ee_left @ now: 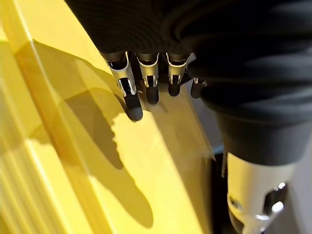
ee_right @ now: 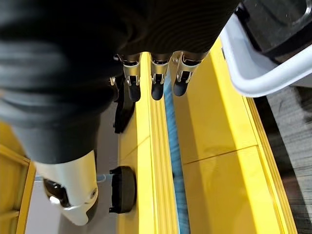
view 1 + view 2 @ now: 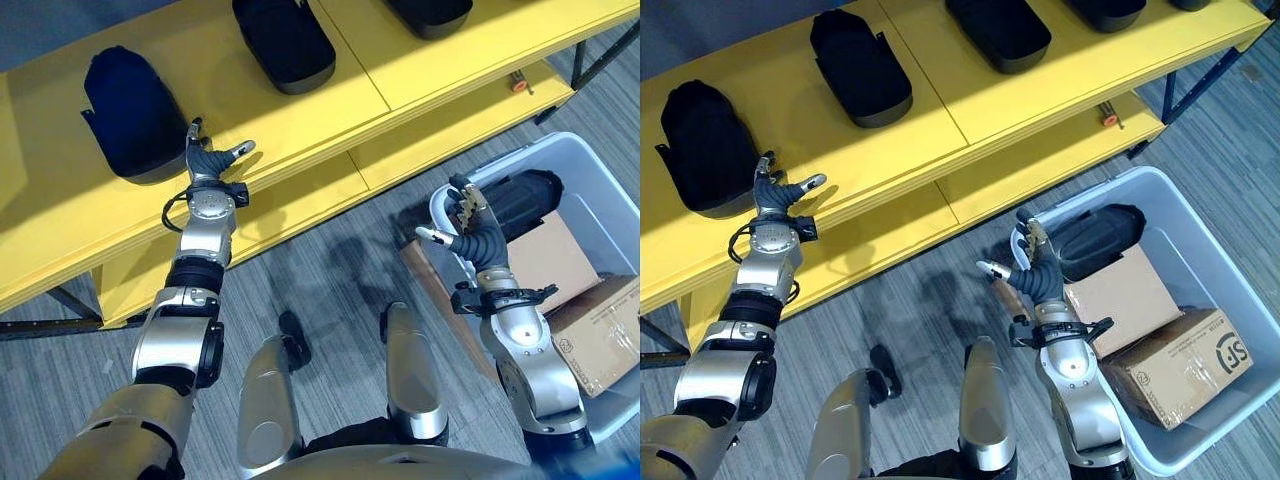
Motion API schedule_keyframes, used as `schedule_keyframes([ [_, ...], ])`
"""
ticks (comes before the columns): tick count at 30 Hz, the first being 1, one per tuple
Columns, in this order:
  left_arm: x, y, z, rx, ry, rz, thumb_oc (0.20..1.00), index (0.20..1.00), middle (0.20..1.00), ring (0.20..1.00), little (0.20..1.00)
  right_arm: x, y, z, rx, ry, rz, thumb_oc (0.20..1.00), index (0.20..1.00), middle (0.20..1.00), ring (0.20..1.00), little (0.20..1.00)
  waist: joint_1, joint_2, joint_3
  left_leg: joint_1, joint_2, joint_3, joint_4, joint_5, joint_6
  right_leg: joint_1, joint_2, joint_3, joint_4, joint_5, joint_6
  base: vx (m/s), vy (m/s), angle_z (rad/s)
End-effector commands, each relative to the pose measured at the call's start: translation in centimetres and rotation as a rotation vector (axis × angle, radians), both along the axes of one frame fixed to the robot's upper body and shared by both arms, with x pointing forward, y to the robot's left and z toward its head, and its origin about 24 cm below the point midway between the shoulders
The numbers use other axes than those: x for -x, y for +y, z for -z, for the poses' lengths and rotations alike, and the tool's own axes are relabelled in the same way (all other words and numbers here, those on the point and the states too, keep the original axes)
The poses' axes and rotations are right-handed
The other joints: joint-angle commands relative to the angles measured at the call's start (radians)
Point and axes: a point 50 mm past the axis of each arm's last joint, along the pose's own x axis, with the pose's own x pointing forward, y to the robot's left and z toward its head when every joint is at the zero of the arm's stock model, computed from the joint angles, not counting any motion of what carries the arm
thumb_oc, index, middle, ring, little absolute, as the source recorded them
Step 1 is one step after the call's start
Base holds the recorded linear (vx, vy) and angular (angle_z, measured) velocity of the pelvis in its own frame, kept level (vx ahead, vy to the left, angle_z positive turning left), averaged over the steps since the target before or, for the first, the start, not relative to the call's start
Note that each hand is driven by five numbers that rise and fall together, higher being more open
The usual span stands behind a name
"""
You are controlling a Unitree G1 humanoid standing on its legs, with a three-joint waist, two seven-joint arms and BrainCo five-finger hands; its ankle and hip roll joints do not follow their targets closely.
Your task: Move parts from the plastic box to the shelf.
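Note:
Five black moulded parts lie on the top of the yellow shelf (image 3: 330, 95); the leftmost part (image 3: 130, 115) is just left of my left hand (image 3: 208, 160). That hand hovers over the shelf's front edge, open, its straight fingers (image 1: 131, 95) holding nothing. Another black part (image 3: 525, 200) lies in the far-left corner of the grey plastic box (image 3: 590, 150). My right hand (image 3: 472, 228) is at the box's left rim, beside that part, open and empty, with its fingers (image 2: 156, 80) relaxed.
Two cardboard boxes (image 3: 1120, 295) (image 3: 1180, 365) take up the rest of the plastic box. A small orange item (image 3: 518, 82) lies on the lower shelf board. A dark metal shelf leg (image 3: 590, 50) stands beyond the box. Grey carpet floor runs between shelf and box.

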Motion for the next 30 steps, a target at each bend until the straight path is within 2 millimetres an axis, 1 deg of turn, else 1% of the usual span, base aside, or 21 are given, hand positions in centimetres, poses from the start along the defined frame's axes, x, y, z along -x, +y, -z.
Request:
schedule_keyframes([
  [1,1.5,3.7,0.3,0.011,-0.013,-0.117,1.0,1.0,1.0,1.0,1.0,0.3,0.1,-2.9,-0.062,-0.151,-0.013,1.0,1.0,1.0,1.0,1.0,-0.014,-0.052,-0.027,0.15,0.079,-0.081,-0.176,0.243,-0.096,-0.028,-0.076,0.048,-0.045,0.39,-0.001,0.01,0.011,0.06],
  [11,1.6,3.9,0.5,0.013,-0.005,-0.123,1.0,1.0,1.0,1.0,1.0,0.3,-0.1,-2.8,-0.06,-0.144,-0.003,1.0,1.0,1.0,1.0,1.0,-0.011,-0.051,-0.027,0.159,0.076,-0.079,-0.177,0.242,-0.095,-0.026,-0.079,0.047,-0.038,0.388,-0.001,0.0,0.004,0.02],
  [17,1.4,3.5,-0.4,-0.004,-0.038,-0.11,1.0,1.0,1.0,1.0,1.0,0.3,-0.2,-3.0,-0.055,-0.15,0.002,1.0,1.0,1.0,1.0,1.0,-0.01,-0.05,-0.027,0.16,0.075,-0.08,-0.179,0.243,-0.096,-0.025,-0.081,0.046,-0.038,0.387,-0.001,0.0,0.0,0.0],
  [18,1.2,3.0,-1.3,-0.028,-0.066,-0.091,1.0,1.0,1.0,1.0,1.0,0.2,-0.2,-3.0,-0.058,-0.152,0.004,1.0,1.0,1.0,1.0,1.0,-0.01,-0.051,-0.027,0.159,0.074,-0.08,-0.181,0.243,-0.096,-0.025,-0.081,0.047,-0.038,0.387,-0.001,0.0,0.0,0.0],
  [19,1.1,2.1,-2.1,-0.046,-0.1,-0.057,1.0,1.0,1.0,1.0,1.0,0.1,-0.2,-3.0,-0.062,-0.153,0.009,1.0,1.0,1.0,1.0,1.0,-0.009,-0.05,-0.027,0.159,0.073,-0.08,-0.181,0.243,-0.097,-0.025,-0.083,0.047,-0.038,0.388,0.001,0.0,0.0,0.0],
  [21,1.0,1.7,-2.4,-0.055,-0.115,-0.042,1.0,1.0,1.0,1.0,1.0,0.1,-0.3,-3.0,-0.062,-0.153,0.015,1.0,1.0,1.0,1.0,1.0,-0.009,-0.05,-0.027,0.16,0.073,-0.079,-0.183,0.244,-0.096,-0.025,-0.084,0.047,-0.038,0.388,0.001,0.0,0.0,0.0],
  [22,0.9,1.1,-3.2,-0.069,-0.146,-0.021,1.0,1.0,1.0,1.0,1.0,0.0,-0.4,-3.0,-0.062,-0.152,0.022,1.0,1.0,1.0,1.0,1.0,-0.009,-0.05,-0.027,0.159,0.073,-0.079,-0.184,0.243,-0.097,-0.025,-0.085,0.047,-0.038,0.388,0.001,0.0,0.0,0.0],
  [23,0.8,0.0,-4.0,-0.074,-0.182,0.017,1.0,1.0,1.0,1.0,1.0,-0.2,-0.3,-3.1,-0.069,-0.152,0.026,1.0,1.0,1.0,1.0,1.0,-0.009,-0.048,-0.027,0.159,0.073,-0.079,-0.186,0.244,-0.096,-0.026,-0.085,0.048,-0.039,0.39,0.001,0.0,0.0,0.0],
  [26,0.8,-2.5,-6.5,-0.091,-0.288,0.1,1.0,1.0,1.0,1.0,1.0,-0.5,-0.2,-3.2,-0.077,-0.156,0.028,1.0,1.0,1.0,1.0,1.0,-0.008,-0.045,-0.027,0.155,0.074,-0.079,-0.188,0.246,-0.094,-0.03,-0.085,0.048,-0.039,0.389,0.001,0.0,-0.003,0.02],
  [27,0.8,-3.0,-6.8,-0.093,-0.304,0.119,1.0,1.0,1.0,1.0,1.0,-0.6,-0.1,-3.2,-0.076,-0.155,0.029,1.0,1.0,1.0,1.0,1.0,-0.007,-0.043,-0.027,0.154,0.074,-0.079,-0.188,0.247,-0.093,-0.032,-0.084,0.047,-0.039,0.39,0.001,0.0,0.0,0.0],
  [29,1.1,-4.7,-8.5,-0.107,-0.381,0.174,1.0,1.0,1.0,1.0,1.0,-0.6,0.1,-3.2,-0.08,-0.152,0.023,1.0,1.0,1.0,1.0,1.0,-0.004,-0.04,-0.027,0.162,0.075,-0.078,-0.187,0.239,-0.093,-0.021,-0.084,0.044,-0.039,0.384,0.001,0.0,0.0,0.0],
  [30,1.1,-5.2,-9.0,-0.103,-0.398,0.191,1.0,1.0,1.0,1.0,1.0,-0.8,0.0,-3.4,-0.077,-0.162,0.028,1.0,1.0,1.0,1.0,1.0,-0.003,-0.036,-0.027,0.151,0.073,-0.079,-0.19,0.248,-0.091,-0.033,-0.084,0.045,-0.04,0.392,0.001,0.0,0.0,0.0],
])
